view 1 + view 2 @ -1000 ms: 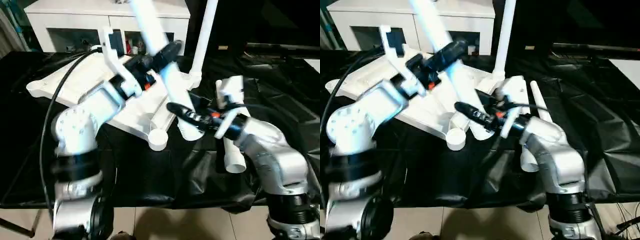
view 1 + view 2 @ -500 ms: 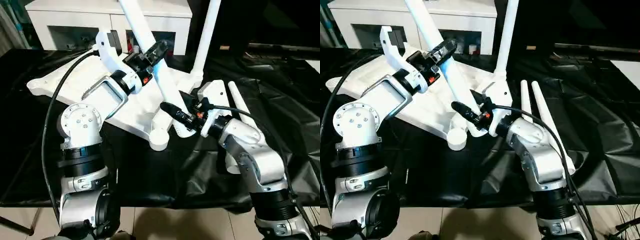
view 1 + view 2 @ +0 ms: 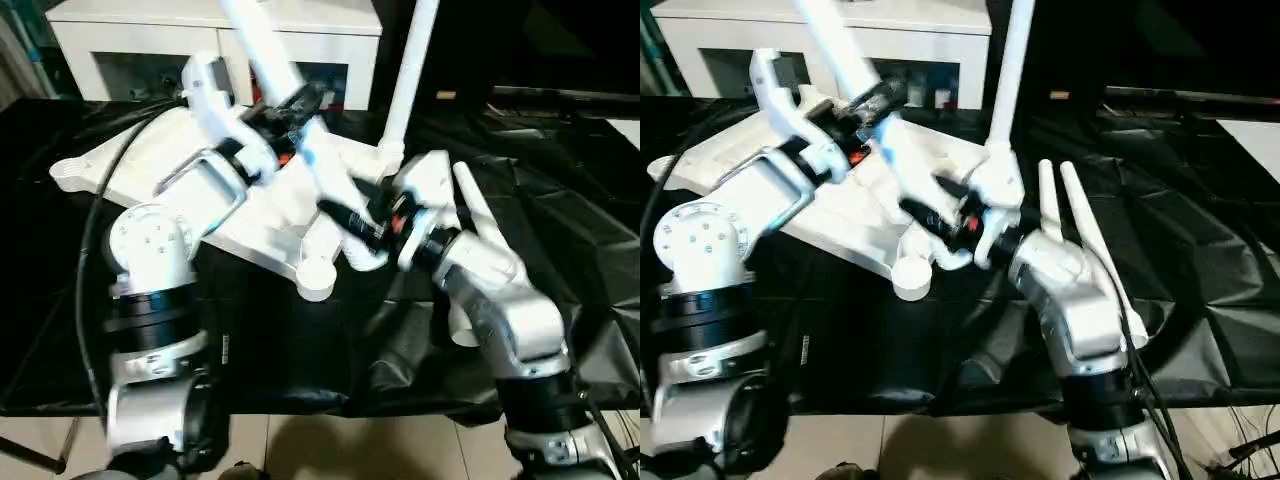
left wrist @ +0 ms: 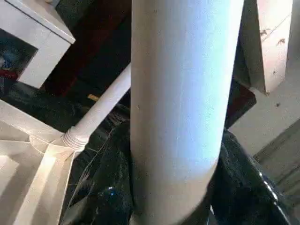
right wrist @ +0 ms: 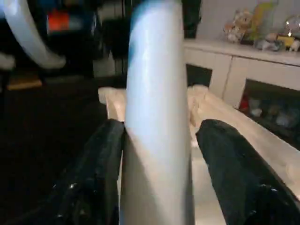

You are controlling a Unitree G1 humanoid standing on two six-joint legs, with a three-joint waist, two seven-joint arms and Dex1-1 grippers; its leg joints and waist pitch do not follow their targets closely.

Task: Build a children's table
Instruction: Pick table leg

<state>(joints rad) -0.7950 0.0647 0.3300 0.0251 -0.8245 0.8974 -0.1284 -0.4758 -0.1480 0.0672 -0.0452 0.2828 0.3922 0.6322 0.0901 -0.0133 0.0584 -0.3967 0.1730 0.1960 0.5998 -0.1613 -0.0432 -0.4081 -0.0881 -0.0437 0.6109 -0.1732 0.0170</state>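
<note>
The tabletop [image 3: 190, 185] is seen upside down on a black cloth [image 3: 560, 230]; no writing can be read. One leg [image 3: 408, 75] stands upright in a far corner socket, before a white cabinet [image 3: 120, 40].

A tilted leg [image 3: 300, 140] is clasped by the left gripper [image 3: 295, 105], seemingly closed on it.

The right gripper [image 5: 159, 159] straddles its lower part with jaws parted, contact unclear.
</note>
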